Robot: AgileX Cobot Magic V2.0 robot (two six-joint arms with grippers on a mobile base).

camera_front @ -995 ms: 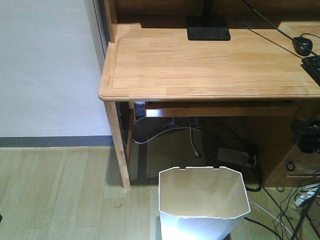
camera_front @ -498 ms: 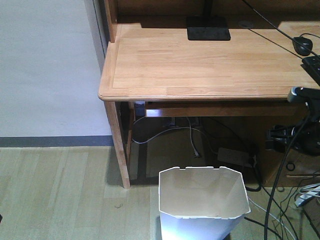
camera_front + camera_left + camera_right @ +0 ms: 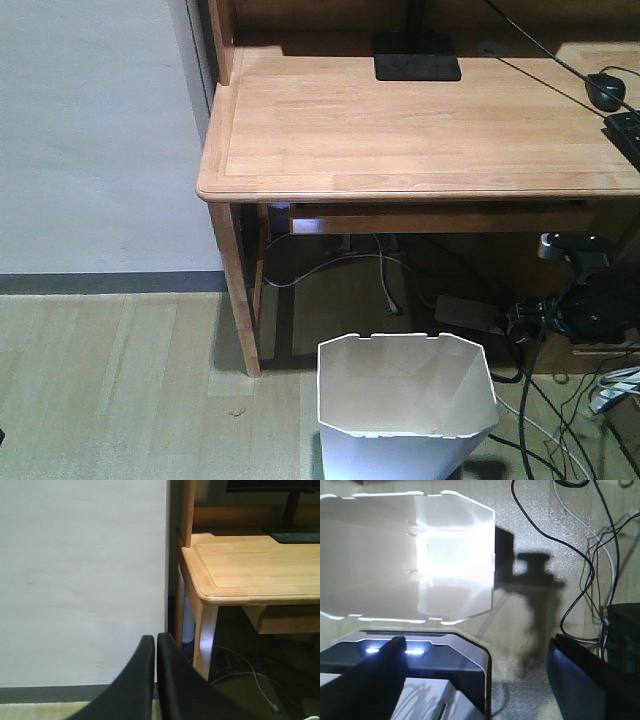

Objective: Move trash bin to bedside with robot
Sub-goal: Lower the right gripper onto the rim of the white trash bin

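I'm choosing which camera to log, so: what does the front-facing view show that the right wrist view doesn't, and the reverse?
Front-facing only: the wooden desk, the mouse on it, and the wall. Right wrist only: the right tool with its fingers spread open, and two small white lights on a dark housing. Both: the trash bin and loose cables.

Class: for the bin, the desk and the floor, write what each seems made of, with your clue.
The trash bin looks like thin white plastic, smooth: moulded notched rim, glare inside. The desk looks like light varnished wood: grain and plank joins show. The floor looks wood-patterned, perhaps laminate; real boards are possible.
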